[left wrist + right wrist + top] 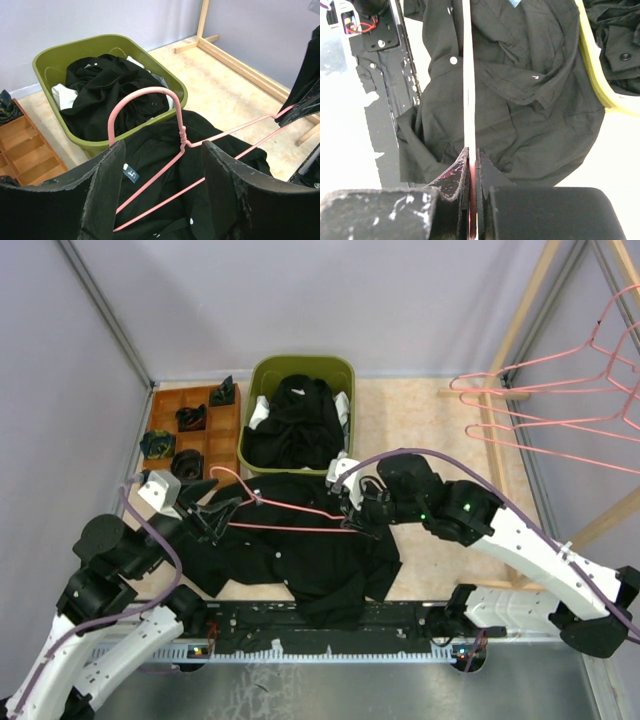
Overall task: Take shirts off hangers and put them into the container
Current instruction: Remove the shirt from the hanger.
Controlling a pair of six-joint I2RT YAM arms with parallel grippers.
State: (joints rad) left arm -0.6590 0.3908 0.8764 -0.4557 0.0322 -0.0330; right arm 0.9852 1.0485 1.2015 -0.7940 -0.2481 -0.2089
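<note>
A black shirt [300,565] lies spread on the table's near side, with a pink wire hanger [290,529] across it. My left gripper [222,515] stands open, its fingers either side of the hanger's neck [183,136] without gripping it; the hook [145,91] curves up in front. My right gripper [352,520] is shut on the hanger's far end, the wire [468,75] pinched between its fingers [460,167] above the shirt [520,100]. Behind stands the green container [300,361] with black and white shirts [295,420] piled inside.
A brown wooden compartment tray [165,405] with dark items sits left of the container. Several empty pink hangers [560,400] hang on the wooden rack [520,315] at the right. Grey walls close the left and back.
</note>
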